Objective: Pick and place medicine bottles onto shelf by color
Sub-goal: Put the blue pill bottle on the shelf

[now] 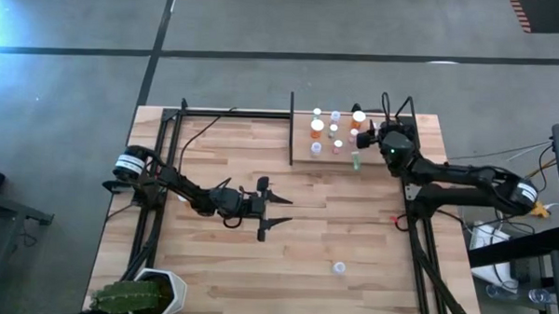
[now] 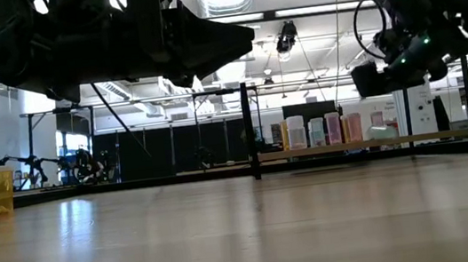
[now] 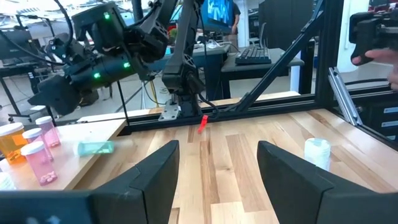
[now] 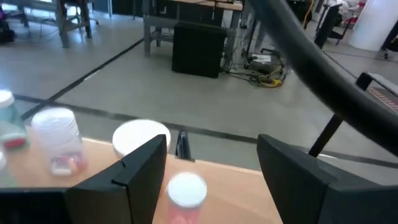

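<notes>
While both arms sit over the wooden table (image 1: 295, 241), only the right one is at the shelf (image 1: 303, 162), the fenced back section right of the black divider bar (image 1: 292, 129). Potted plant (image 1: 139, 297) sits at the table's near-left corner.

Left arm is parked mid-table; left gripper (image 1: 276, 209) has its fingers spread wide with nothing between them, confirmed in its wrist view (image 3: 217, 180).

Right gripper (image 1: 366, 135) hovers above the shelf's right end. Its fingers stand apart in the wrist view (image 4: 211, 180), and a pink bottle with a white cap (image 4: 186, 196) sits between them below; no contact with either finger can be made out, so it appears to hold nothing.

Medicine bottles (image 1: 332, 133) are clustered upright on the shelf just left of the right gripper: orange ones, pinkish ones, clear ones, all white-capped. One green bottle (image 1: 356, 161) lies on its side at the cluster's front edge, also seen in the left wrist view (image 3: 95, 148).

One clear, white-capped bottle (image 1: 339, 267) stands alone on the near half of the table, well apart from the shelf.
</notes>
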Available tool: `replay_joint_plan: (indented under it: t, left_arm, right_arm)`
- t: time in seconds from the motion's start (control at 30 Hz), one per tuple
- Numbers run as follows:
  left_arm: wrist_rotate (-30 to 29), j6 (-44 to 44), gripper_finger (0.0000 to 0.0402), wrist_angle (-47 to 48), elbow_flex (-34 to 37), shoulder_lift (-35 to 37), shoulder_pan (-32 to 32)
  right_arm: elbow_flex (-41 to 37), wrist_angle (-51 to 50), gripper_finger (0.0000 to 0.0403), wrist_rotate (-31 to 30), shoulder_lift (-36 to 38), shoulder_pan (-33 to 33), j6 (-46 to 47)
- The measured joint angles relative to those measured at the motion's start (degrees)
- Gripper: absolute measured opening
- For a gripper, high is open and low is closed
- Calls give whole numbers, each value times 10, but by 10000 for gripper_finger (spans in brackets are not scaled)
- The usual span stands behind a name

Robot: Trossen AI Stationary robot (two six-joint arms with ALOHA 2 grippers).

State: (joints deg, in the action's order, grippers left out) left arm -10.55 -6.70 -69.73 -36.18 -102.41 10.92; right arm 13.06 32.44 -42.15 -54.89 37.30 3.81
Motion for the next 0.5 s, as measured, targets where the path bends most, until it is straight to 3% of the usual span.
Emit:
replay_joint_plan:
  t: [0.17,0.33,0.5]
  left_arm:
    - [0,0,200,1,0,0,0]
    - [0,0,200,2,0,0,0]
    - [0,0,200,2,0,0,0]
  right_arm:
    - [28,-183,237,2,80,-36,10]
    - [99,-490,222,42,152,-108,109]
    - [132,-649,220,77,198,-215,223]
